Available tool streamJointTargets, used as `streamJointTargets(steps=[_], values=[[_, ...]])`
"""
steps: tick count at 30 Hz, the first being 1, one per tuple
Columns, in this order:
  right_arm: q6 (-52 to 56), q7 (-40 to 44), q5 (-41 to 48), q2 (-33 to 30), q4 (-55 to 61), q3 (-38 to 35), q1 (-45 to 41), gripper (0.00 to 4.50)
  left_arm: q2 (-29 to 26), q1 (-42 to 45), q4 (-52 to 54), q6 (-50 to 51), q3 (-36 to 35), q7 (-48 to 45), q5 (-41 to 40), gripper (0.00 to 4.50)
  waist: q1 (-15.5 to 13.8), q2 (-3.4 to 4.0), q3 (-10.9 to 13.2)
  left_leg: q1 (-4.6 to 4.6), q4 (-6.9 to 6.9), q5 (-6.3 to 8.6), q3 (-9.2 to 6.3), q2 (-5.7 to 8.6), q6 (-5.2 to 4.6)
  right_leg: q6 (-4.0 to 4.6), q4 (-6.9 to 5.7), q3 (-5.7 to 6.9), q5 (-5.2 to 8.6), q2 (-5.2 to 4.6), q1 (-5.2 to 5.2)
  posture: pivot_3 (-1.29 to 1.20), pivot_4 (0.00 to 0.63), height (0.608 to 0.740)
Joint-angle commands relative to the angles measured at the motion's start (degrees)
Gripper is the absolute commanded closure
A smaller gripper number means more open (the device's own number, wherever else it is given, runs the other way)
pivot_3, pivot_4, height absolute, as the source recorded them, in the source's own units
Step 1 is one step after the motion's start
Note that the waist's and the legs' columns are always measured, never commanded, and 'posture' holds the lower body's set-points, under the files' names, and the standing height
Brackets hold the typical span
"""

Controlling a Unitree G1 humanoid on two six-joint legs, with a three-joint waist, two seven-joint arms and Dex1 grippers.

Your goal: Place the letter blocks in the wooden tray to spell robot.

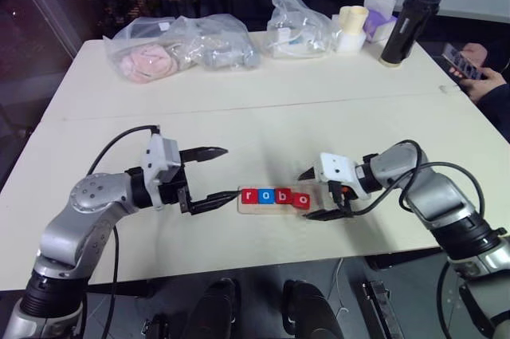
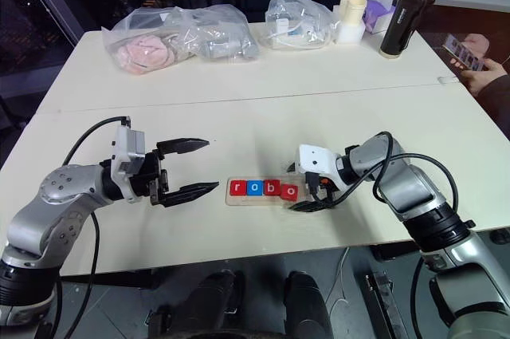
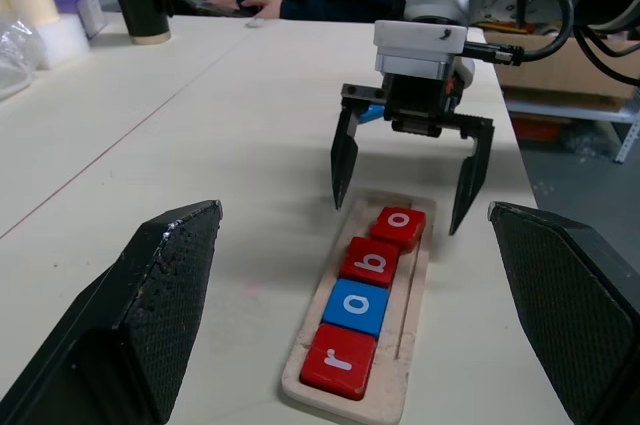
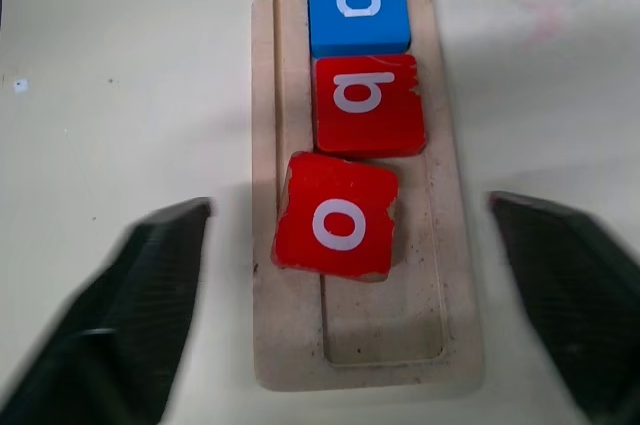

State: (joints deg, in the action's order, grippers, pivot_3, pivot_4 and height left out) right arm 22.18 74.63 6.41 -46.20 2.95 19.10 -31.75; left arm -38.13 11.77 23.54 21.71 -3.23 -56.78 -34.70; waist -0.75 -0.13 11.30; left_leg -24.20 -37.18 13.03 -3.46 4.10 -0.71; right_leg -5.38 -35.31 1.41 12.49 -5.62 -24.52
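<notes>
The wooden tray [image 1: 275, 208] lies near the table's front edge, between my two grippers. In its groove sit letter blocks: a red r [image 1: 249, 195], a blue o [image 1: 266, 195], a red b [image 1: 284, 196] and a red o [image 4: 337, 215]. This last block lies slightly askew, and its corner rides over the groove's edge. The right gripper [image 1: 306, 195] is open, its fingers straddling the tray's right end around that red o without touching it. Open and holding nothing, my left gripper [image 1: 230, 172] hovers just off the tray's left end.
Along the table's far edge are clear plastic bags [image 1: 179, 48] of soft items, a white cup stack [image 1: 352, 26] and a black bottle [image 1: 406, 28]. A person's hand with a phone [image 1: 468, 64] rests at the far right corner.
</notes>
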Motion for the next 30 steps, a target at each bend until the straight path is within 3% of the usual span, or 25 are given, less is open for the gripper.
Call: streamJointTargets(steps=[1,19,24,30], values=[[-0.1,-0.2,0.3,-0.1,1.3,-1.4,-1.1,0.07,0.0,0.3,1.8,-0.4,-0.3,0.2,-0.4,0.00,0.0,0.00,0.0,0.00,0.00,0.00,0.00,0.00,0.00,0.00,0.00,0.00,0.00,0.00,0.00,0.00,0.150,0.740],[-7.0,-4.3,-4.1,2.4,-6.6,-1.1,-3.4,0.07,0.4,0.5,2.2,-0.3,0.4,0.8,-0.3,0.00,0.1,0.00,0.0,0.03,0.00,-0.01,0.00,0.00,0.02,0.00,-0.02,0.00,0.00,0.02,0.00,0.00,0.150,0.740],[-6.3,-3.9,-3.4,3.0,-6.2,-1.8,-4.2,0.07,0.6,0.3,2.3,-0.3,0.6,1.0,-0.3,0.00,0.0,0.00,0.0,0.03,0.00,-0.03,0.00,0.00,0.04,-0.01,-0.04,0.00,-0.01,0.02,0.01,0.00,0.150,0.740],[-2.6,-0.3,-0.7,-0.7,-0.6,-3.6,-2.6,0.07,0.8,0.8,2.0,-0.6,0.8,0.8,-0.1,0.00,0.0,0.00,0.0,0.04,0.00,-0.03,0.00,0.00,0.04,-0.01,-0.05,0.00,-0.01,0.02,0.01,0.00,0.150,0.740]])
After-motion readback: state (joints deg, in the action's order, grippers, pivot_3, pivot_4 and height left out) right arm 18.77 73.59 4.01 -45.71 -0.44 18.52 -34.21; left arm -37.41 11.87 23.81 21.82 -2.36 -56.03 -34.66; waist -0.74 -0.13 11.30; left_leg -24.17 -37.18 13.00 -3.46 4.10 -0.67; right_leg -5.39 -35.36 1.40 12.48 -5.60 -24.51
